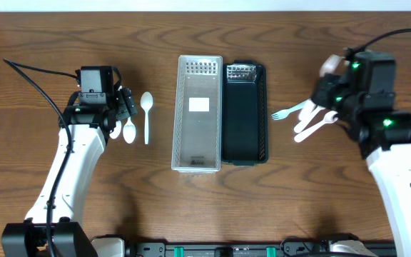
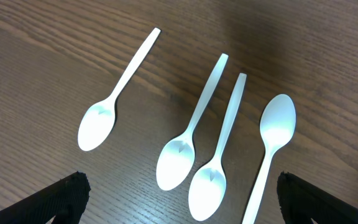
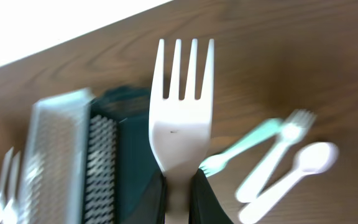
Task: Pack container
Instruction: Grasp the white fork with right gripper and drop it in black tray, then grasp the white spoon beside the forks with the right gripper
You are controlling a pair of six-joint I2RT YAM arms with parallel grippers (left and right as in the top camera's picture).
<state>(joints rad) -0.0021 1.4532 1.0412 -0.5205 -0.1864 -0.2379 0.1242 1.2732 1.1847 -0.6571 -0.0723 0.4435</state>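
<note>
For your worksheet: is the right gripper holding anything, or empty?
Holding: the right gripper is shut on a white fork, tines up.

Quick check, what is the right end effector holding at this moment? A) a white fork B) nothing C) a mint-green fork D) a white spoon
A. The right wrist view shows the right end effector shut on the handle of a white fork, tines pointing up, while the mint-green fork and a white spoon lie on the table behind it.
</note>
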